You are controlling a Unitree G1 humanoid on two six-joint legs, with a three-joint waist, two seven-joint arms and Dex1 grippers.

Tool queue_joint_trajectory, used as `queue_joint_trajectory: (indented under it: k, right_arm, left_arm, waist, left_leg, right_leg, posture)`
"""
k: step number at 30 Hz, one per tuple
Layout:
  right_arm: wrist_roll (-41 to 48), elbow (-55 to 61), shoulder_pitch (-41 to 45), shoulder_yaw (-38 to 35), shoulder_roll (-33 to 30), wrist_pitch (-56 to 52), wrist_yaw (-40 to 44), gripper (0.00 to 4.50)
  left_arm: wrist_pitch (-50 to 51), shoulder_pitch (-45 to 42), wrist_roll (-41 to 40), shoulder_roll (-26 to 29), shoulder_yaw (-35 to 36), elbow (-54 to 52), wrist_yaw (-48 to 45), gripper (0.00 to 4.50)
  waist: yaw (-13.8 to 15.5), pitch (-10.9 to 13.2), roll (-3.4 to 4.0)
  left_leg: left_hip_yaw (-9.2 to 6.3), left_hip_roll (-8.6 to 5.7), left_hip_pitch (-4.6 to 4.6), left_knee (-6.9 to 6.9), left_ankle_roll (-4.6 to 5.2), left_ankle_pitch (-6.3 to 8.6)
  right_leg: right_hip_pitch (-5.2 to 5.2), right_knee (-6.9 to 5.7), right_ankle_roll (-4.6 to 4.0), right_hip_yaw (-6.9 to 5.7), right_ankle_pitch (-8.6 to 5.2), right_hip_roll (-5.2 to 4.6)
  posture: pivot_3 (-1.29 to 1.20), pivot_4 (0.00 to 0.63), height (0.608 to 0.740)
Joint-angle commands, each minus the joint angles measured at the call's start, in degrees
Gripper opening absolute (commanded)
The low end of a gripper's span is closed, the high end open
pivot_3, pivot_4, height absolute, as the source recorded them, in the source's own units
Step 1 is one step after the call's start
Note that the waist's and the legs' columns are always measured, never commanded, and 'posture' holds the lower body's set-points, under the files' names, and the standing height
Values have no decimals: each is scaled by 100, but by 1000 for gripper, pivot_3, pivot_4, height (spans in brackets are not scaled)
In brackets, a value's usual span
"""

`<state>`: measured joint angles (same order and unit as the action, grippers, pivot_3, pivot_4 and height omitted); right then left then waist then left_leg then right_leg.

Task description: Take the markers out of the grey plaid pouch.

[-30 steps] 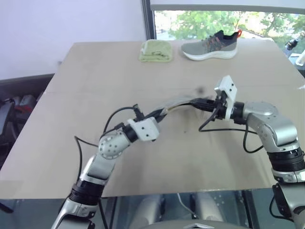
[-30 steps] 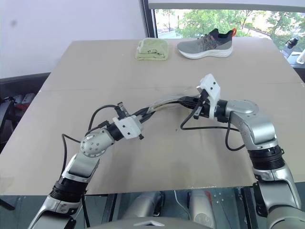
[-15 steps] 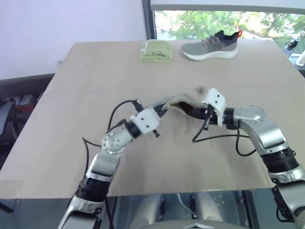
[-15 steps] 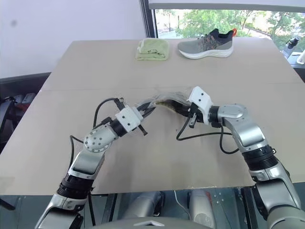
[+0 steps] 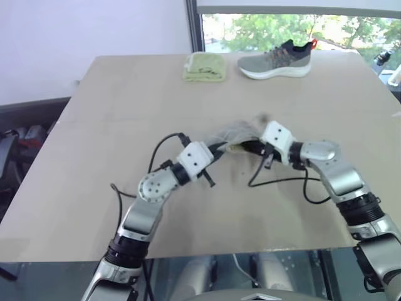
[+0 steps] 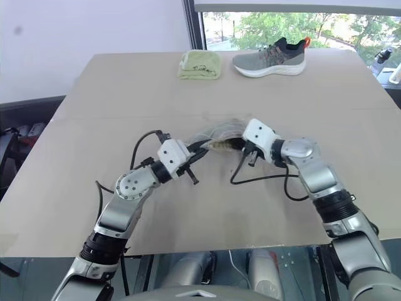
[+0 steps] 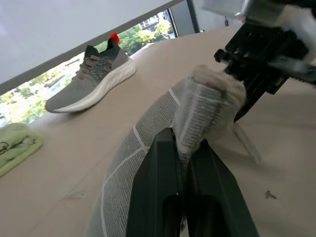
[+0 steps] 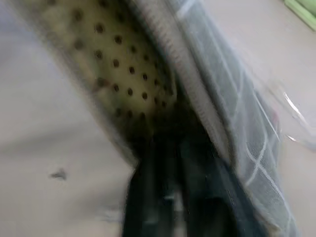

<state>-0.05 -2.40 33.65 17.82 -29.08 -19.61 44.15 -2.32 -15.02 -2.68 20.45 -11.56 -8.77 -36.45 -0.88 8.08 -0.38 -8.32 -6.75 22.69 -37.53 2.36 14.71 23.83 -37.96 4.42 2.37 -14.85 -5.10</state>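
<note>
Head views: grey plaid pouch [image 5: 233, 135] held mid-table between both arms. Left wrist view: left gripper [image 7: 183, 148] pinches its plaid fabric. Right wrist view: right gripper [image 8: 170, 163] sits inside the dotted lining, spread unclear.

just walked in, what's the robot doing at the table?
It is working on a grey plaid pouch held up between both arms over the table. The left gripper is shut on one end of the pouch; the right gripper has its fingers in the open mouth, against the dotted lining. No markers are out yet. A shoe and a folded green cloth sit at the far edge.
</note>
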Motion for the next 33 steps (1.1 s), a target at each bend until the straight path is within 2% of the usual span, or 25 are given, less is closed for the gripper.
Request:
queue_joint_trajectory:
  k: [1,3,5,6,14,21,24,29,31,33]
  right_arm:
    - [-633,51,29,220,-246,491,-90,2047]
    - [-746,14,8,229,-258,717,-142,2863]
    - [-907,-72,6,257,-294,897,-195,3471]
    - [-953,-115,8,254,-302,956,-206,3959]
    - [-464,5,-24,-247,-358,688,153,3959]
    - [359,537,-294,-901,-588,-314,556,3959]
    - [569,675,-285,-1123,-648,-549,571,3074]
    - [796,793,-132,-1409,-810,-841,554,762]
    - [915,824,-3,-1542,-887,-970,578,23]
    - [1102,898,211,-1635,-865,-1085,586,23]
  left_arm:
    - [-144,-189,-165,-50,132,-203,4,0]
    - [-152,-209,-162,-72,135,-158,19,0]
    - [-126,-214,-199,-134,142,-130,53,0]
    - [-110,-222,-213,-165,150,-110,68,0]
    - [193,-307,-467,-301,314,-41,79,0]
    - [346,-333,-620,-278,469,16,61,0]
    - [489,-346,-762,-304,530,-13,60,0]
    - [631,-337,-860,-263,520,-101,3,0]
    - [672,-317,-890,-234,510,-140,-26,0]
    - [706,-307,-913,-213,518,-164,-43,0]
  waist:
    - [13,0,0]
    - [13,0,0]
    - [13,0,0]
    - [13,0,0]
    - [13,0,0]
    - [25,0,-1]
    - [3,0,0]
    - [16,0,-1]
    - [18,0,0]
    - [14,0,0]
  left_leg:
    - [0,0,0,0,0,0]
    - [-1,-1,0,0,0,0]
    - [0,-1,0,0,0,0]
    - [0,-1,0,0,0,0]
    - [-1,0,0,-1,0,0]
    - [-2,-1,1,-2,0,0]
    - [0,0,0,-2,0,0]
    - [-1,2,-1,-2,0,0]
    - [0,0,0,-2,0,0]
    - [1,0,0,-2,0,0]
  right_leg:
    - [0,0,0,-1,0,1]
    - [-1,2,0,-2,0,1]
    - [-2,3,0,-2,0,1]
    - [-2,2,0,-2,0,1]
    - [-2,1,0,-1,0,3]
    - [-4,4,0,-2,0,1]
    - [-3,2,0,1,0,-1]
    - [-3,1,0,0,0,0]
    - [-3,2,0,0,0,-1]
    - [-3,2,0,1,0,-2]
  posture:
    - [0,150,740]
    - [0,150,740]
    - [0,150,740]
    - [0,150,740]
    - [0,150,740]
    - [0,150,740]
    - [0,150,740]
    - [0,150,740]
    - [0,150,740]
    - [0,150,740]
